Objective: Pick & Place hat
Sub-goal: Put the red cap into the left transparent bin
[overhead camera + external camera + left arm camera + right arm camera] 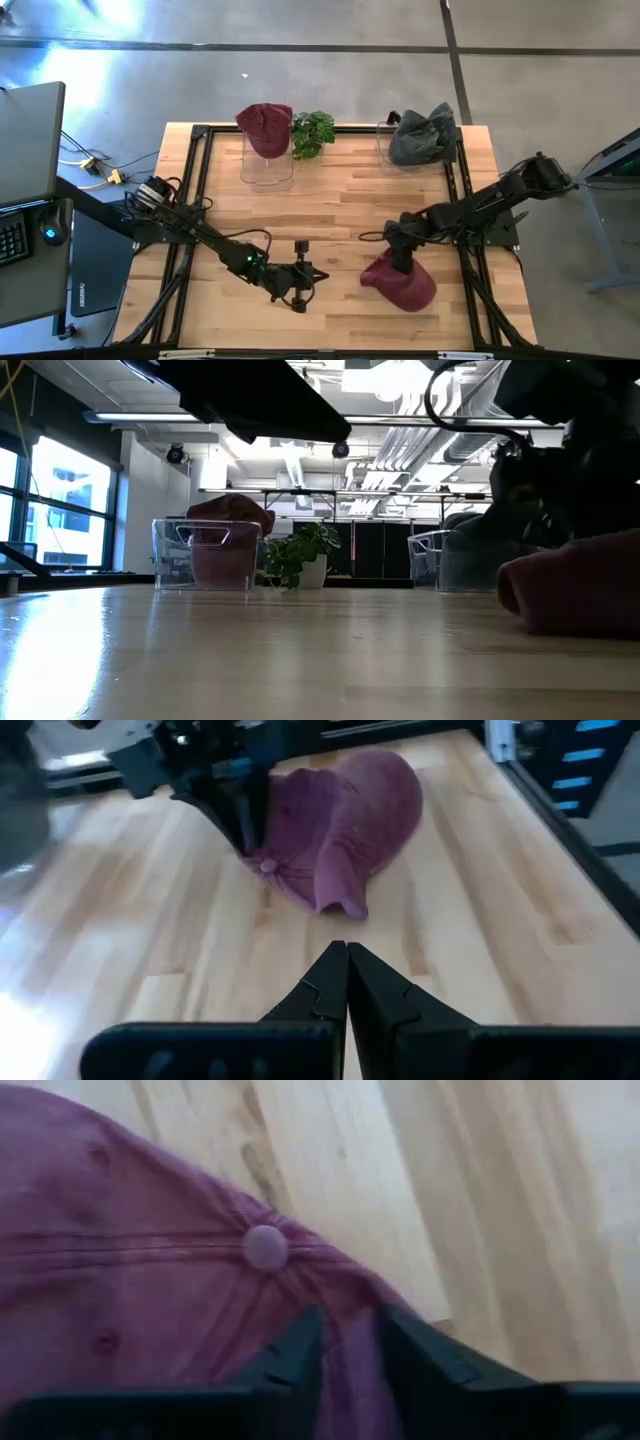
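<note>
Nearest the lens, in right wrist view: right gripper (348,1342), fingers narrowly parted and closing on a fold of the maroon cap (130,1270) just below its crown button (265,1247). Cloth bunched up between the two dark fingertips (292,1348).

High view: same cap (400,282) lying on the wooden table (330,205) at lower right of the frame, near the front edge. Right gripper (401,262) down on the cap's upper edge, right arm (480,205) running off to the right side.

Left gripper (298,300) at lower centre of the high view, well apart from the cap, well above bare wood. Left wrist view: left gripper (347,963) with fingers pressed together, nothing between them, pointing toward the cap (345,820) at upper centre of that frame.

Back of table, upper centre of the high view: clear bin (266,165) holding a second maroon hat (265,128); small potted plant (313,133) just beside it to the right; further right, another clear bin (385,145) with a dark grey hat (423,135).

Low view: cap (575,580) a low maroon mound at right edge, touching the tabletop; bin and plant in the left-centre background.
</note>
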You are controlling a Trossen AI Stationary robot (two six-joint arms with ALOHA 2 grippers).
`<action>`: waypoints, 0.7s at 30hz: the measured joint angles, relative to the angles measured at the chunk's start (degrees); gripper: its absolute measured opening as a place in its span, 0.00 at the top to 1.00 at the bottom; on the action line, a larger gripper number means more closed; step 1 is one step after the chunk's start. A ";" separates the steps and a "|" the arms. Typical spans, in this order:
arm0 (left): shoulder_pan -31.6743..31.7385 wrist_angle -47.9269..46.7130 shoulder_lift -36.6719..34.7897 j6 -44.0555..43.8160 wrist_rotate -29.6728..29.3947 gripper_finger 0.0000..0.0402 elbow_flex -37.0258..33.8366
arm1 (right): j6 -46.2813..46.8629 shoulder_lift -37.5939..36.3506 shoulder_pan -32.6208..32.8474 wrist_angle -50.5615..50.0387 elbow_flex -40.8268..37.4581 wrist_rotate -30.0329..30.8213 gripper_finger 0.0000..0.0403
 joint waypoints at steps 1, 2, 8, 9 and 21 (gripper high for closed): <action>0.01 -0.01 0.00 0.00 0.67 0.99 0.00 | -0.02 0.45 0.50 0.29 0.00 0.08 0.81; -0.01 -0.13 0.00 0.10 1.49 0.99 -0.02 | -0.06 0.75 1.14 0.59 0.00 0.28 0.86; 2.03 -1.26 0.00 -1.70 9.67 0.99 0.00 | 1.70 -0.29 5.27 6.55 -0.02 5.89 0.95; 2.69 -1.15 0.00 -2.04 10.58 0.99 0.00 | 1.82 -0.77 5.85 9.10 -0.02 7.60 0.95; -2.38 6.59 -0.81 18.58 -13.16 0.97 0.02 | 2.47 -3.99 12.08 31.94 0.00 33.58 0.99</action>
